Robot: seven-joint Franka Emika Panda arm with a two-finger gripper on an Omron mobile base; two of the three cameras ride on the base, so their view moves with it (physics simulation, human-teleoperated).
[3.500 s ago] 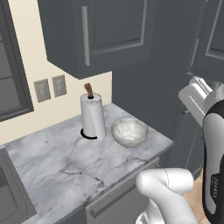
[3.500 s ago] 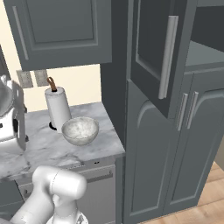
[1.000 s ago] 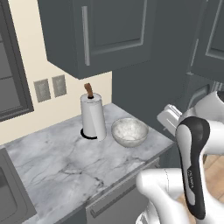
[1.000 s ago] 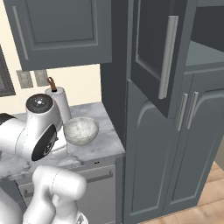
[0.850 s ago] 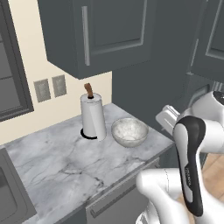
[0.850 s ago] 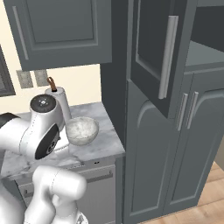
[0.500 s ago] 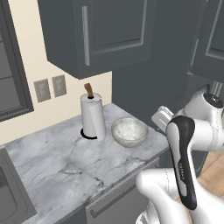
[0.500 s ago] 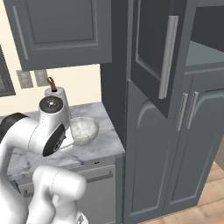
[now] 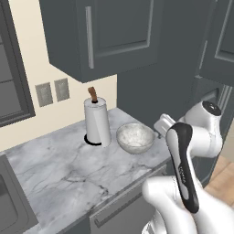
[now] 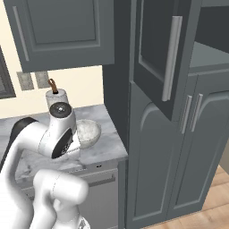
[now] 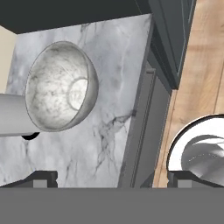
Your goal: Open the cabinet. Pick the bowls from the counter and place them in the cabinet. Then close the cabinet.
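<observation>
Bowl: the marbled bowl (image 9: pixel 135 137) is sitting upright on the worktop (image 9: pixel 68 173), near its right end, just beside the paper-towel roll (image 9: pixel 97 121) and apart from it by a sliver in the left base view.
Bowl from pincer: in the hand view the bowl (image 11: pixel 60 85) is lying up and to the left of the pincer (image 11: pixel 112 179), with bare marble between them; the pincer is hanging over the worktop's front edge and drawer front (image 11: pixel 144 131), so the reach looks to be inward over the worktop, toward the wall.
Bowl axis: it is round, so no long axis is steering the grasp; the rim nearest the front edge seems the handiest side to take.
Pincer: the two finger tips are standing wide apart at the bottom corners of the hand view, holding nothing and touching nothing.
Cabinet: the tall unit's upper door (image 10: pixel 163 53) is swinging open already, with the grey shelf (image 10: pixel 205 56) showing behind it; it is standing to the right of the worktop, well apart from the bowl (image 10: pixel 87 132).
Step, as I judge it: approaching the marbled bowl for a pick; placing and closing are not yet done.
Risk: the roll is crowding the bowl's far side, so a finger going down there could be nudging it.
</observation>
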